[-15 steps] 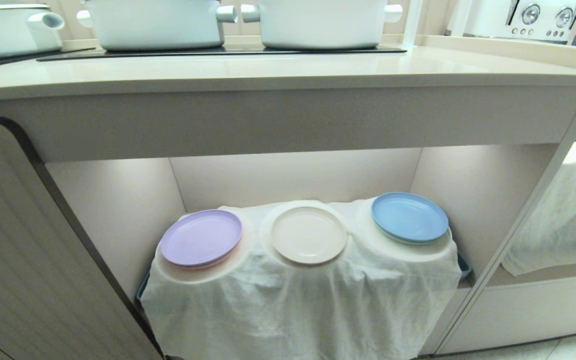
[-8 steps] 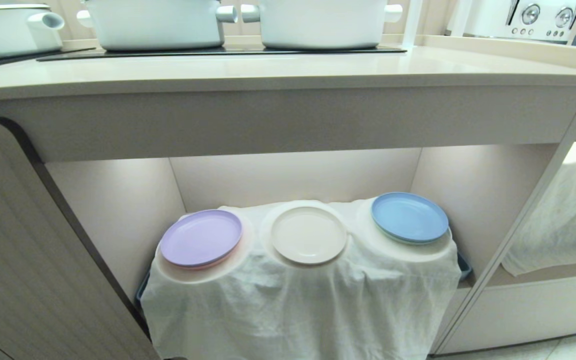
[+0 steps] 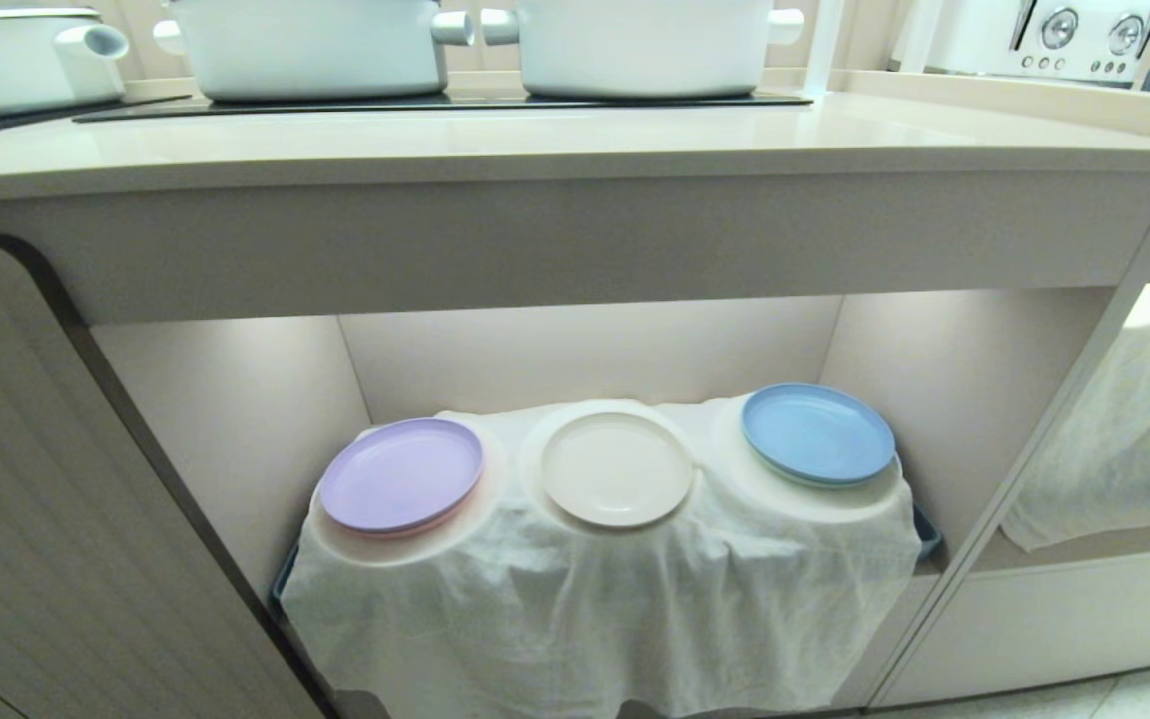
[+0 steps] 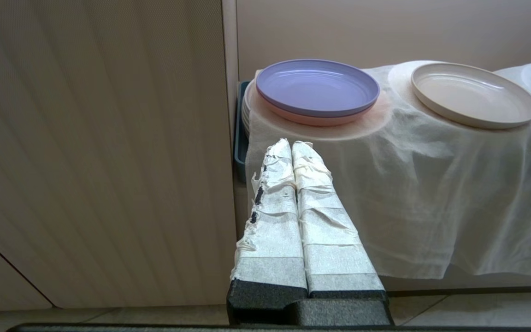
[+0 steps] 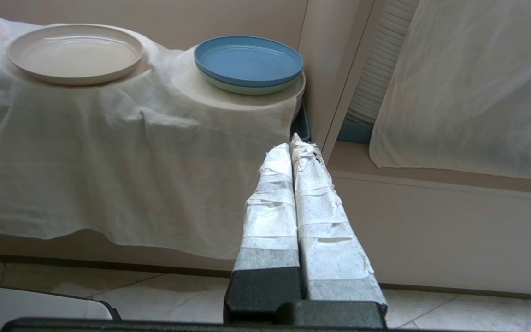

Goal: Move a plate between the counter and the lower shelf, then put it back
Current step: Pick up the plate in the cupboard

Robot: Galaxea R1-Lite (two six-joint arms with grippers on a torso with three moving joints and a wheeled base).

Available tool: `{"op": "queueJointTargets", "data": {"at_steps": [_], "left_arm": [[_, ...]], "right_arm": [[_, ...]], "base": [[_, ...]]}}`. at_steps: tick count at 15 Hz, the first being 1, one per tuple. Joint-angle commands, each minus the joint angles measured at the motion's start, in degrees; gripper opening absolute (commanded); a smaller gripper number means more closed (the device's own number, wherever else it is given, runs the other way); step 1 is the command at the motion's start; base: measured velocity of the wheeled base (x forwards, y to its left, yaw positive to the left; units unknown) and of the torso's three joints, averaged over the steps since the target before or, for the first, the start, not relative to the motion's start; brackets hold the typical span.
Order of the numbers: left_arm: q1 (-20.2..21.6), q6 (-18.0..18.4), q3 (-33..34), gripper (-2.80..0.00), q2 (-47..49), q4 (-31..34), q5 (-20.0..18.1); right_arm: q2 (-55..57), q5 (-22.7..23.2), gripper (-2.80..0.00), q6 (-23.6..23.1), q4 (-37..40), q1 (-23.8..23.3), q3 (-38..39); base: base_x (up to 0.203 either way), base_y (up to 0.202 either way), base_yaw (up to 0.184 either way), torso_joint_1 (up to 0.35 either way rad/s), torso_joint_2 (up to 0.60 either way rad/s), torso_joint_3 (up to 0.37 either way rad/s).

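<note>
1. Both of our grippers hang low in front of the cabinet with taped fingers pressed together and nothing between them: the left gripper (image 4: 292, 145) is short of the draped cloth below the lilac plate (image 4: 317, 86), and the right gripper (image 5: 292, 147) is short of the cloth's corner below the light blue plate (image 5: 248, 60). Neither arm shows in the head view.

2. Nearest to us hangs the white cloth (image 3: 595, 609), loose and folded over its front edge. If either gripper goes in low, we judge the tape-wrapped fingers could snag that cloth and drag all three plates with it.

3. On the cloth's middle hump in the lower shelf (image 3: 585, 355) sits the cream plate (image 3: 617, 469), upright and untouched, with the lilac plate on our left and the blue one on our right. Its rim is low, so clenched fingers would only shove it; we must open before reaching.

4. A sideways drift risks gripping a neighbour instead. Under the lilac plate there seems to be a pinkish one, and a paler one under the blue, though we cannot be sure.

5. Above, the counter (image 3: 575, 140) overhangs with a thick front edge; a steep lift could knock the plate against it.

6. Farthest back stand white pots (image 3: 475, 45), leaving only the front strip for setting down.
</note>
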Motion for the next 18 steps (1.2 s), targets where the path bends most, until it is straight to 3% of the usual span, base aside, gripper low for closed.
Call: {"op": "queueJointTargets", "data": {"at_steps": [1,11,14,18], "left_arm": [[0.00,-0.03,0.00,-2.80,0.04,-0.01,0.02],[0.01,-0.03,0.00,-2.80,0.04,-0.01,0.02],[0.00,-0.03,0.00,-2.80,0.04,-0.01,0.02],[0.00,-0.03,0.00,-2.80,0.04,-0.01,0.02]], "right_arm": [[0.11,0.15,-2.80,0.61,0.02,0.00,0.05],[0.11,1.04,-2.80,-4.39,-0.55,0.06,-1.89],[1.29,4.99,-2.80,-4.40,0.93,0.16,-6.40],[9.70,15.29,-2.80,-4.80,1.44,0.26,-12.31]], "base": [[0.000,0.000,0.000,0.000,0.00,0.000],[0.000,0.000,0.000,0.000,0.00,0.000],[0.000,0.000,0.000,0.000,0.00,0.000],[0.000,0.000,0.000,0.000,0.00,0.000]]}}
